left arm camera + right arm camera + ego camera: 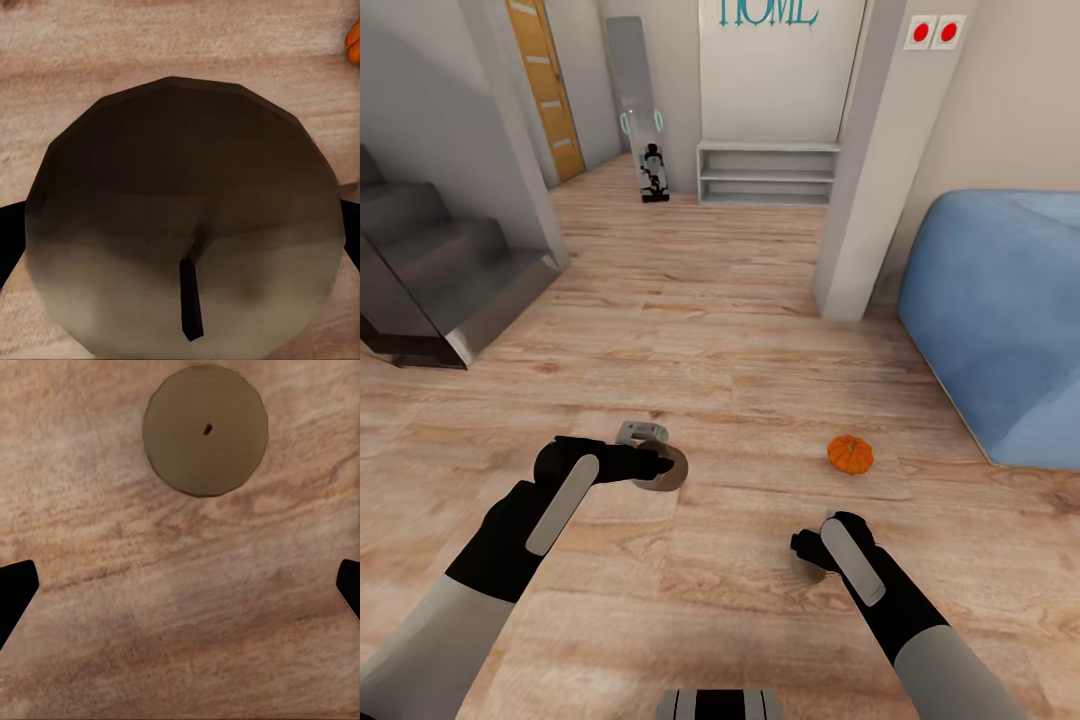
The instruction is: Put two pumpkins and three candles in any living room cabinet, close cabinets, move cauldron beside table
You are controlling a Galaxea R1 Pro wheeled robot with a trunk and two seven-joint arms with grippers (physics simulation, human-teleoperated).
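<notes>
Over a pale wood-grain plank floor (740, 360), the robot's left pincer (660, 468) grips a stubby grey-brown matte candle (184, 225), its faceted round top and short dark wick (190, 307) close to the left wrist camera, black fingertips (9, 240) pressed at either flank. The right pincer (805, 550) hangs spread wide and empty above a second dull cylindrical candle (205, 431) standing on the boards, its tips (13, 592) well apart. A small ribbed bright-orange pumpkin (850, 454) sits on the floor near the rounded blue upholstered sofa (1000, 320). Beyond stand a white open shelf unit (767, 172) and glossy grey stairs (440, 270).
</notes>
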